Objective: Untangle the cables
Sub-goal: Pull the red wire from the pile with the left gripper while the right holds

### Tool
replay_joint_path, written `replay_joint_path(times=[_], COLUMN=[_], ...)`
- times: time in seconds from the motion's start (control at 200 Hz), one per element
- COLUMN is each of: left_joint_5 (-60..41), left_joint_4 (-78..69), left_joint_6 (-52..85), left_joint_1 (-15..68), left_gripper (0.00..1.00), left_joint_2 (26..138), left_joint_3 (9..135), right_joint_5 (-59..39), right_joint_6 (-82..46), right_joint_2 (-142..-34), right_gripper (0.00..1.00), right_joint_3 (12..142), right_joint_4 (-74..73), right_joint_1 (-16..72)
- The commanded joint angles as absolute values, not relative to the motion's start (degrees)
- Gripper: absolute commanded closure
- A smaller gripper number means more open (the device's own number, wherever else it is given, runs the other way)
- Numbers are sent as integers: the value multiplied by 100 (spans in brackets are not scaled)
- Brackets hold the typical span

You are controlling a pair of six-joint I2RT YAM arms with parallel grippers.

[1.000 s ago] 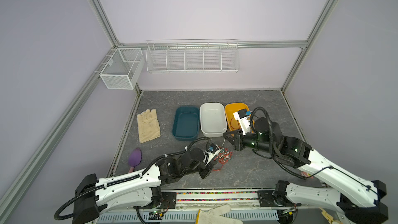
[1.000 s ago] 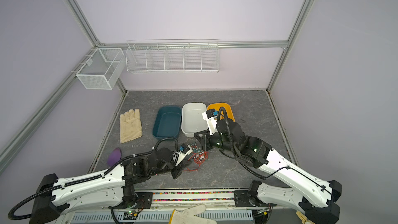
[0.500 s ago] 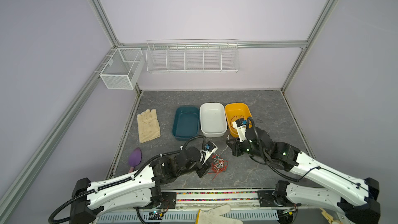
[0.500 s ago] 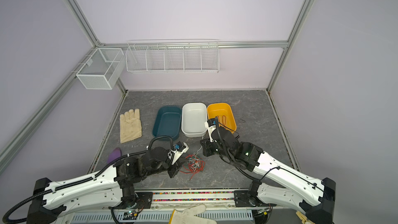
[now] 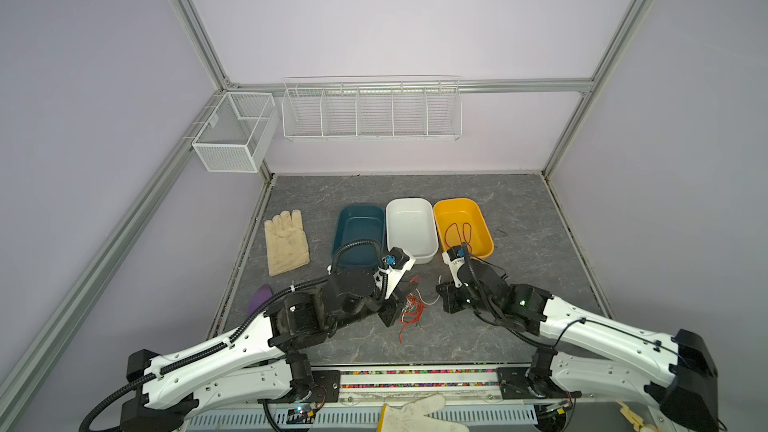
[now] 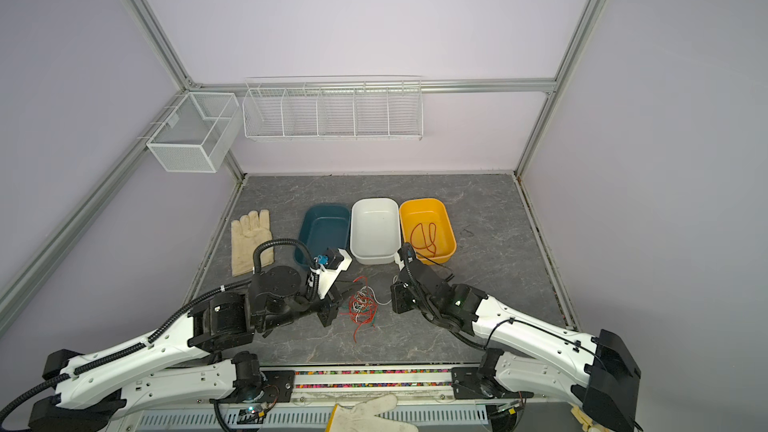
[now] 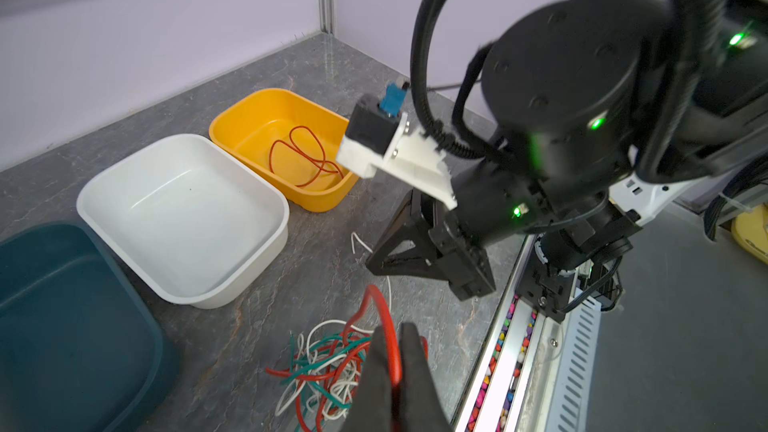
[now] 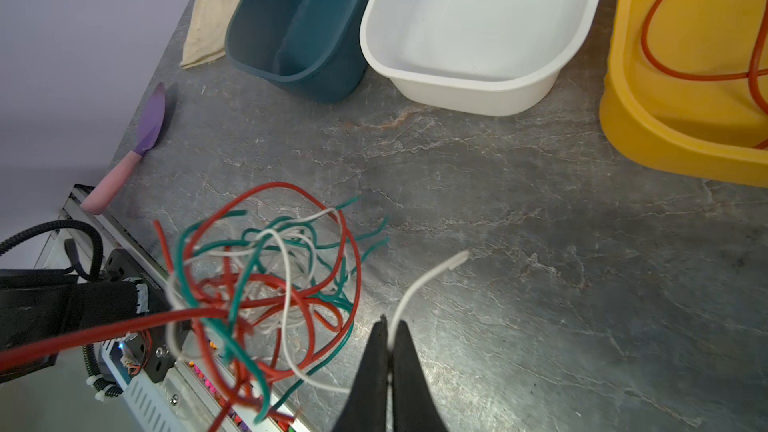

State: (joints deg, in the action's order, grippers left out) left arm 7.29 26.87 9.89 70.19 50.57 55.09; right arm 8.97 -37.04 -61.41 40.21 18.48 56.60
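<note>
1. The cables (image 6: 362, 305) lay as one loose knot of red, green and white strands on the worktop (image 6: 490, 209), in front of the three tubs and between the two arms.
2. One red strand (image 7: 390, 326) rose from the knot into the left fingers (image 7: 374, 376), which were pressed together on it. The knot sat just beside them.
3. One white strand (image 8: 413, 288) ran from the knot into the right fingers (image 8: 370, 367), likewise pinched on it, its free end poking out beyond them.
4. The knot lay nearer the left fingers, and both held strands ran roughly along the line between the arms. Drawing the right fingers away from the left looked the likeliest way to slide the white strand free.
5. A single red cable (image 6: 424, 234) lay in the yellow tub (image 6: 453, 238).
</note>
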Motion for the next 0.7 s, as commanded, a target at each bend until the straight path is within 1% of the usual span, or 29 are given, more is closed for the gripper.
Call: replay_joint_path(times=[0.0, 0.065, 0.115, 0.22, 0.315, 0.41, 0.46, 0.505, 0.695], left_joint_5=[925, 938, 944, 1002, 1009, 1043, 1091, 1154, 1058], left_joint_4=[2731, 2642, 2570, 2505, 2526, 2538, 2536, 2540, 2523], left_joint_6=[1036, 1037, 1051, 1065, 1055, 1067, 1070, 1067, 1051], left_joint_1=[7049, 7049, 7049, 7049, 7049, 7049, 7048, 7040, 7031], left_gripper=[100, 100, 100, 100, 100, 100, 100, 100, 100], left_joint_2=[4991, 4927, 4884, 4839, 4870, 4912, 4922, 4950, 4989], left_joint_3=[5873, 5927, 5942, 5926, 5911, 5881, 5858, 5849, 5845], right_joint_5=[769, 616, 531, 442, 520, 466, 402, 332, -149], right_joint_6=[-3819, -3797, -3754, -3679, -3637, -3547, -3524, -3507, -3398], right_joint_2=[-6308, -6343, -6333, -6182, -5986, -5759, -5655, -5570, -5291], right_gripper=[93, 90, 84, 66, 43, 30, 27, 26, 26], right_joint_3=[3843, 3767, 3756, 3704, 3688, 3602, 3537, 3472, 3193], right_joint_4=[1408, 1224, 1150, 1046, 1139, 1084, 1025, 966, 549], right_joint_1=[5634, 5638, 5641, 5642, 5638, 5654, 5657, 5661, 5672])
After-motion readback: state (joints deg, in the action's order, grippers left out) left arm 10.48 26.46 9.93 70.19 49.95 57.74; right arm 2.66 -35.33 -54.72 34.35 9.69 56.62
